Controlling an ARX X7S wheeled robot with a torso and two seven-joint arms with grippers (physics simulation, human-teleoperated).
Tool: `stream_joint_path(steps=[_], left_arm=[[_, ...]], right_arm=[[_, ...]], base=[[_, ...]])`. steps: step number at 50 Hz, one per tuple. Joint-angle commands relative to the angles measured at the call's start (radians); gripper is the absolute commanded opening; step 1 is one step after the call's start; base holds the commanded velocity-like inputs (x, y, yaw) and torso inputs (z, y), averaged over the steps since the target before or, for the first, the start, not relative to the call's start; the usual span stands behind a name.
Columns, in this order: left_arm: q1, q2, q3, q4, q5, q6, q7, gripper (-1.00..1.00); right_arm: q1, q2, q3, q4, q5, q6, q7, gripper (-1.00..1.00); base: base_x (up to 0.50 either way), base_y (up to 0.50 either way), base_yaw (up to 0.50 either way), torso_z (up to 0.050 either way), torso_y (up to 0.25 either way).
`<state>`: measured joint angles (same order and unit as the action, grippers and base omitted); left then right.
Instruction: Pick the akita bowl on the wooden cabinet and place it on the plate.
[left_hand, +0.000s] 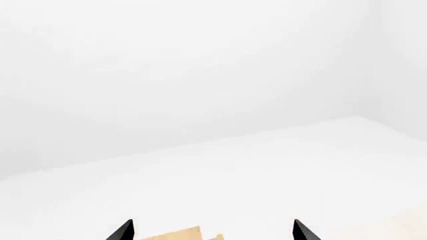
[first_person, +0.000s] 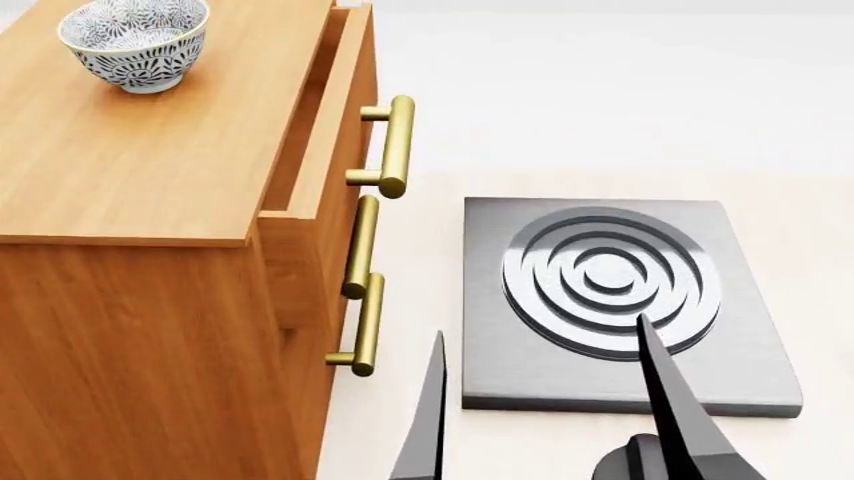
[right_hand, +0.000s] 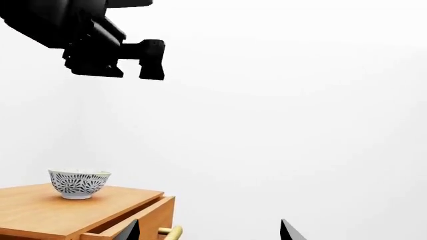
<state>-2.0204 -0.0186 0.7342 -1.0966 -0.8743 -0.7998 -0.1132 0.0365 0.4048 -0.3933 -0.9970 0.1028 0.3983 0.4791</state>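
Right tool (first_person: 541, 400) spread open before stove burner (first_person: 610, 280), akita bowl (first_person: 135, 42) on wooden cabinet (first_person: 147, 200)

Speckled akita bowl (first_person: 135, 42) upright atop wooden cabinet (first_person: 147, 160).

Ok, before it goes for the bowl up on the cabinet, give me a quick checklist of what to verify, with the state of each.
1. Akita bowl upright on top of the wooden cabinet: ok.
2. Right gripper open and empty: ok.
3. Left gripper open, nothing between its fingertips: ok.
4. Top drawer sits partly pulled out below the bowl's side, a possible snag: not ok.
5. Plate located for the drop-off: cannot tell, no view shows it.
6. Stove burner bare, below the right gripper: ok.
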Motion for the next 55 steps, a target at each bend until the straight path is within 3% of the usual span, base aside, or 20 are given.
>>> stream_joint_path(steps=[1,10,15,21,30,35,46,55], left_arm=[[-0.064,-0.008,-0.052,-0.212,-0.054,0.005,-0.068,1.00],[-0.067,-0.007,-0.522,-0.212,0.396,-0.125,-0.042,1.00],[-0.066,0.008,-0.649,-0.212,0.599,-0.134,-0.050,1.00],[-0.063,0.008,-0.760,-0.212,0.723,-0.118,-0.091,1.00],[-0.060,0.016,-0.785,-0.212,0.794,-0.105,-0.095,1.00],[-0.060,0.017,-0.732,-0.212,0.764,-0.106,-0.091,1.00],[-0.099,0.013,-0.729,-0.212,0.799,-0.308,-0.058,1.00],[-0.129,0.014,-0.763,-0.212,0.834,-0.354,-0.033,1.00]], right_arm=[[0.002,0.006,-0.001,-0.001,0.007,-0.002,0.005,1.00],[0.006,0.009,-0.012,0.002,0.004,-0.002,0.008,1.00],[0.006,0.011,-0.013,0.004,0.004,-0.004,0.011,1.00],[0.009,0.012,-0.020,0.012,0.003,-0.007,0.013,1.00],[0.009,0.016,-0.026,0.010,0.002,-0.008,0.018,1.00],[0.008,0.018,-0.028,0.010,0.001,-0.008,0.021,1.00],[0.013,0.020,-0.033,0.007,0.005,-0.005,0.025,1.00],[0.016,0.021,-0.038,0.015,0.010,-0.012,0.027,1.00]], base=[[0.00,0.00,0.00,0.000,0.000],[0.00,0.00,0.00,0.000,0.000],[0.00,0.00,0.00,0.000,0.000],[0.00,0.00,0.00,0.000,0.000],[0.00,0.00,0.00,0.000,0.000],[0.00,0.00,0.00,0.000,0.000],[0.00,0.00,0.00,0.000,0.000],[0.00,0.00,0.00,0.000,0.000]])
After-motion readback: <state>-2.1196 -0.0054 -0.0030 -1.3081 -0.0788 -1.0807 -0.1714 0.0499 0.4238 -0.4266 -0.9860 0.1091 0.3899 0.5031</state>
